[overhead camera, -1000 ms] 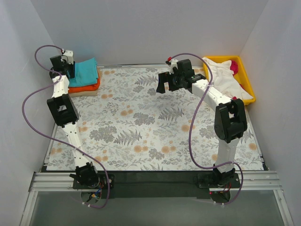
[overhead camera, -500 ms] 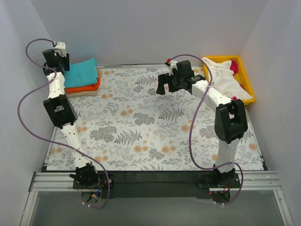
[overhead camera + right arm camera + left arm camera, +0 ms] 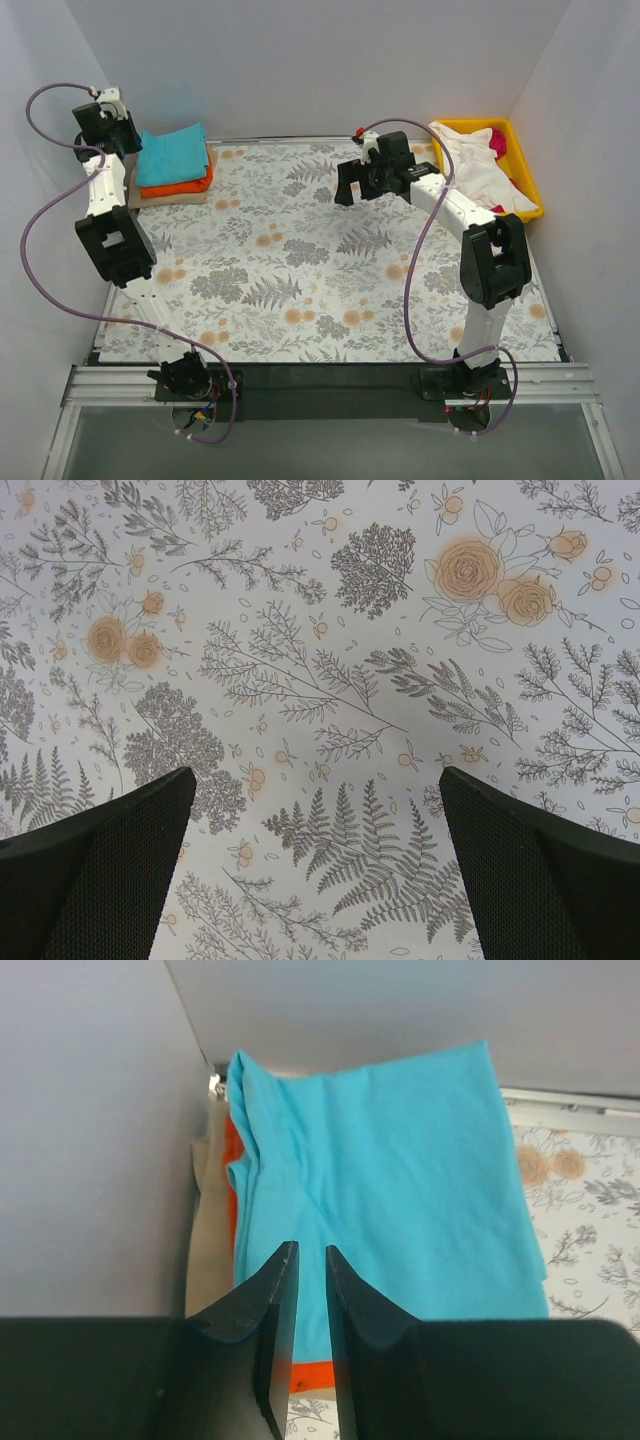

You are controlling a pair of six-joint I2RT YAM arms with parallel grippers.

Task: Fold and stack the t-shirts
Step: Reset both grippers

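From the left wrist we see a beige layer under the orange t-shirt, hardly visible from above. We count three folded layers stacked at 10 o'clock, teal t-shirt on top, plus white and magenta ones in the yellow tray at 2 o'clock. Left gripper is nearly clenched, empty; right gripper is released

The teal-blue shirt hides most of the orange shirt and the beige layer beneath.
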